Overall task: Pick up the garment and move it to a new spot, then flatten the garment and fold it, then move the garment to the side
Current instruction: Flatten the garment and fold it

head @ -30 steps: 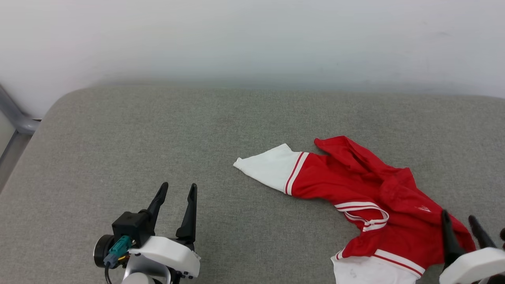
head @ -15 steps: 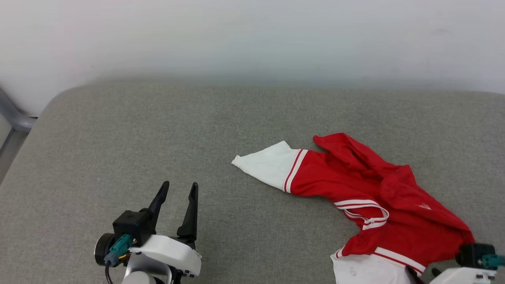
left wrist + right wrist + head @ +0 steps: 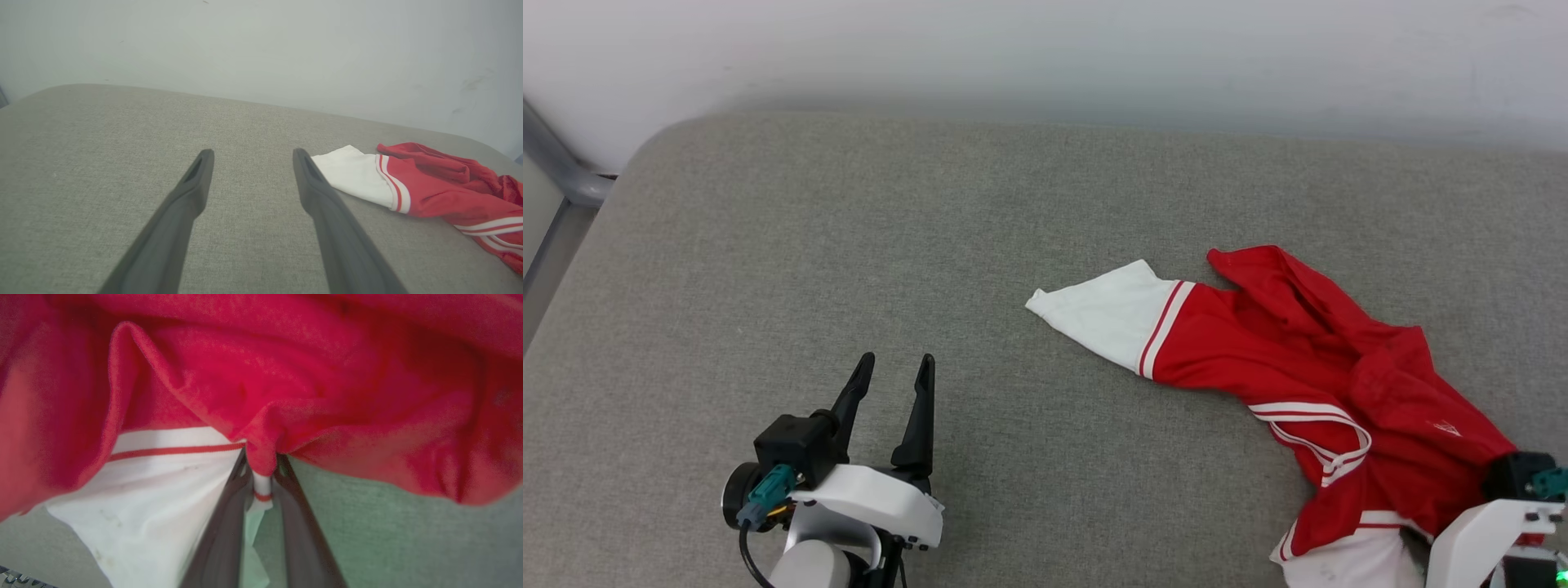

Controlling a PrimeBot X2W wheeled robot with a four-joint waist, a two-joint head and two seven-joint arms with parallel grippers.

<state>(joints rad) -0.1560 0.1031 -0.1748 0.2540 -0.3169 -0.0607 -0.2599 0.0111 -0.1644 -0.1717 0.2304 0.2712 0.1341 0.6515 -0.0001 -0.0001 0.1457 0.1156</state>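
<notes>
The garment (image 3: 1298,359) lies crumpled on the right of the grey padded surface (image 3: 931,245), one white sleeve stretched out to the left. It is red with white sleeves and striped trim. In the right wrist view my right gripper (image 3: 261,461) is shut on a pinched fold of the garment (image 3: 286,375), red cloth and white trim caught between its dark fingers. In the head view that arm's wrist (image 3: 1515,482) sits at the garment's lower right edge, its fingers hidden. My left gripper (image 3: 896,361) stands open at the lower left, well clear of the garment (image 3: 433,192), with nothing between its fingertips (image 3: 252,153).
A pale wall (image 3: 1045,57) runs along the far edge of the padded surface. A grey metal rail (image 3: 556,171) stands past the surface's rounded far-left corner. Bare grey padding stretches between my left gripper and the white sleeve.
My right gripper, open and upright over the garment's right edge a second ago, has dipped and closed on a fold. The camera has shifted. The left arm has not moved.
</notes>
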